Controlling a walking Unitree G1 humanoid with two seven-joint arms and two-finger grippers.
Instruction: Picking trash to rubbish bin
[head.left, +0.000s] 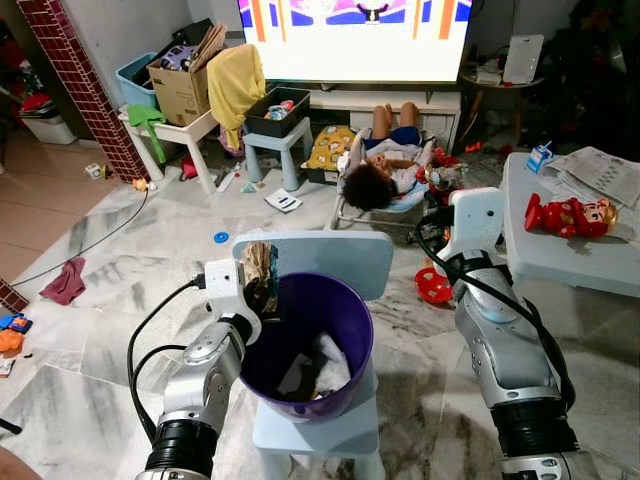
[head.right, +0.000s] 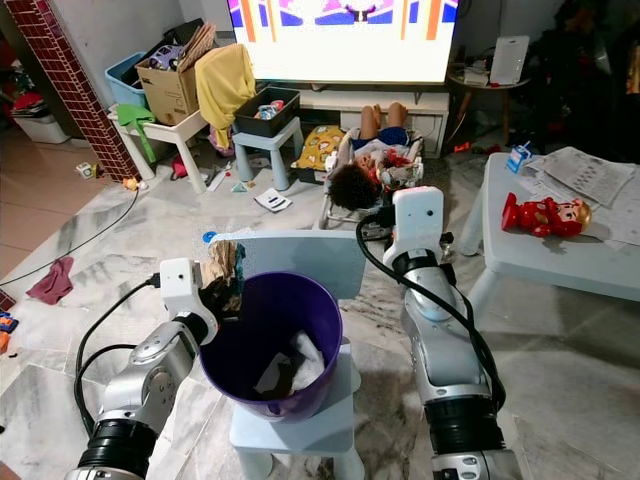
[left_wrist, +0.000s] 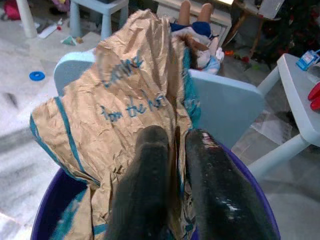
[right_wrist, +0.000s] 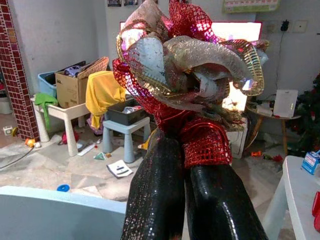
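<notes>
Purple bin (head.left: 345, 330) on pale chair (head.left: 330, 425) already holds some trash. Left tool (left_wrist: 172, 200) clenched on crumpled brown paper (left_wrist: 115, 125) above bin rim (drop pending). Right tool (right_wrist: 187, 200) grips red-gold ribbon bow (right_wrist: 185, 65) beyond bin, still undelivered.

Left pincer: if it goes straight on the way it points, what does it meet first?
Probably the chair backrest just beyond the purple bin; the left pincer holds crumpled brown paper over the rim. Depth unclear.

Crumpled matt brown paper bag (left_wrist: 120, 115) with teal print, pinched by the left gripper (left_wrist: 172, 150), glossy black fingers; smooth purple plastic bin (head.left: 330, 310) on a matt pale-blue plastic chair (head.left: 330, 255); right gripper (right_wrist: 187, 165) clamps a shiny red mesh-and-foil ribbon bow (right_wrist: 185, 70); polished marble floor (head.left: 130, 250)
</notes>
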